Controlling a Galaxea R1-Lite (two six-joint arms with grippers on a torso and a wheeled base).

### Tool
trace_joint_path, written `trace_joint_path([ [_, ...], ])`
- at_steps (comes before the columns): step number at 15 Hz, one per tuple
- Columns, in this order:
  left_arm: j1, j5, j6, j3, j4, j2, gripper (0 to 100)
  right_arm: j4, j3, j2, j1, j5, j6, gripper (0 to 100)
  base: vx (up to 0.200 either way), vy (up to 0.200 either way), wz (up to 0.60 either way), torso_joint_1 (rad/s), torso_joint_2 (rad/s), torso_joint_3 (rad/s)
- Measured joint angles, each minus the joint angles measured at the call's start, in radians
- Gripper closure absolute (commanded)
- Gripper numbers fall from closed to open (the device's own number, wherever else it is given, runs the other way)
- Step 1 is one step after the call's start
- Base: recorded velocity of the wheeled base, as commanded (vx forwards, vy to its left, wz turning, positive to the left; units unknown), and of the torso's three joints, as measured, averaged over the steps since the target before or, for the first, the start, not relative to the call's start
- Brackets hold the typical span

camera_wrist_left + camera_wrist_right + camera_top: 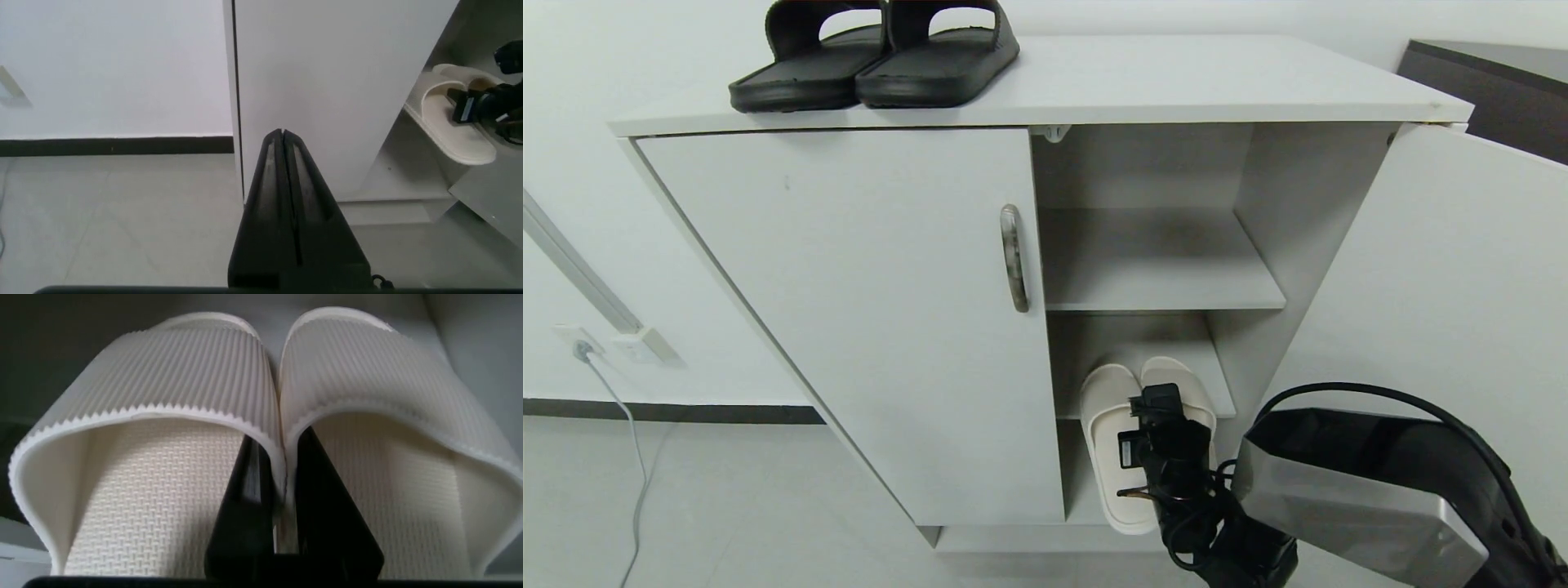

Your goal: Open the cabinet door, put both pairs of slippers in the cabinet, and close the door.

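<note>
Holding the white slippers (1107,425) on the lower shelf of the cabinet (1176,82), my right gripper (278,469) pinches their inner edges. First pair nearly placed, I reckon; next I release, back out, then fetch the black slippers (874,65) atop the cabinet. My left gripper (282,143) hangs closed, empty.

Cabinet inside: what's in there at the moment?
A pair of white slippers sits on the lower shelf, pinched by the right gripper. The closed left door hides the other half of the cabinet.
</note>
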State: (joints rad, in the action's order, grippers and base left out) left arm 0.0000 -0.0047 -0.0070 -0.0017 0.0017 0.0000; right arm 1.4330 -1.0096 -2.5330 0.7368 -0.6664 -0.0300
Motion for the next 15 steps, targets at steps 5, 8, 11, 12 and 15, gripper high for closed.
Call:
trace_joint_path([
  [5,0.000,0.001,-0.002,0.000,0.000,0.000,100,-0.179,-0.208,-0.037,-0.049,0.028,-0.007,100,0.000,0.000,0.00,0.000,0.00,0.000],
  [8,0.000,0.001,-0.002,0.000,0.000,0.000,100,-0.274,-0.371,-0.078,-0.083,0.030,-0.004,100,0.000,0.000,0.00,0.000,0.00,0.000],
  [11,0.000,0.001,-0.001,0.000,0.000,0.000,100,-0.359,-0.531,-0.124,-0.128,0.031,0.012,100,0.000,0.000,0.00,0.000,0.00,0.000],
  [12,0.000,0.002,0.000,0.000,0.000,0.000,100,-0.383,-0.573,-0.134,-0.139,0.031,0.014,100,0.000,0.000,0.00,0.000,0.00,0.000],
  [15,0.000,0.001,0.002,0.000,0.000,0.000,100,-0.432,-0.650,-0.155,-0.161,0.043,0.017,100,0.000,0.000,0.00,0.000,0.00,0.000],
])
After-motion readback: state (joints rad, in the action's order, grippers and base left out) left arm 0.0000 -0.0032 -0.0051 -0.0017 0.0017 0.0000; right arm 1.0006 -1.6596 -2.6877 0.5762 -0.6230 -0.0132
